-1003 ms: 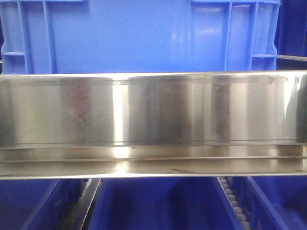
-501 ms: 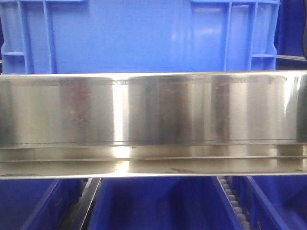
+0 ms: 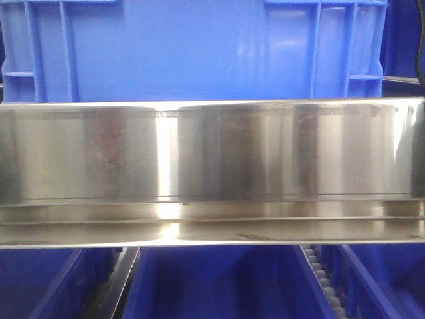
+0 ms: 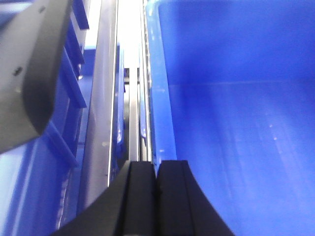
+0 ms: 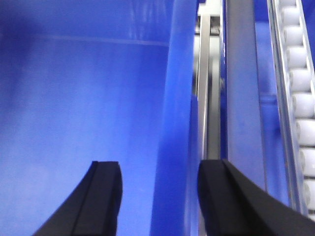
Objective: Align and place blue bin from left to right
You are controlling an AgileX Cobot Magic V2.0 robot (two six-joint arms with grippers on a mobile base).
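While a steel rail [image 3: 212,153] crosses in front of the blue bin [image 3: 192,50], the left gripper [image 4: 157,169] is pressed closed at the bin's rim. The right gripper [image 5: 158,169] spreads open astride the bin's wall

Light in the front view is bright. The steel rail [image 3: 212,166] throws a hard vertical streak of glare left of centre and another near its right end, with smeared reflections between. The blue bin [image 3: 186,50] above it carries soft highlights, while the lower bins [image 3: 212,286] sit in shadow. In the left wrist view the gap beside the bin burns out to white, and the left claw [image 4: 156,196] is dark and soft. In the right wrist view the rollers [image 5: 295,73] are overexposed and the bin wall looks hazy.
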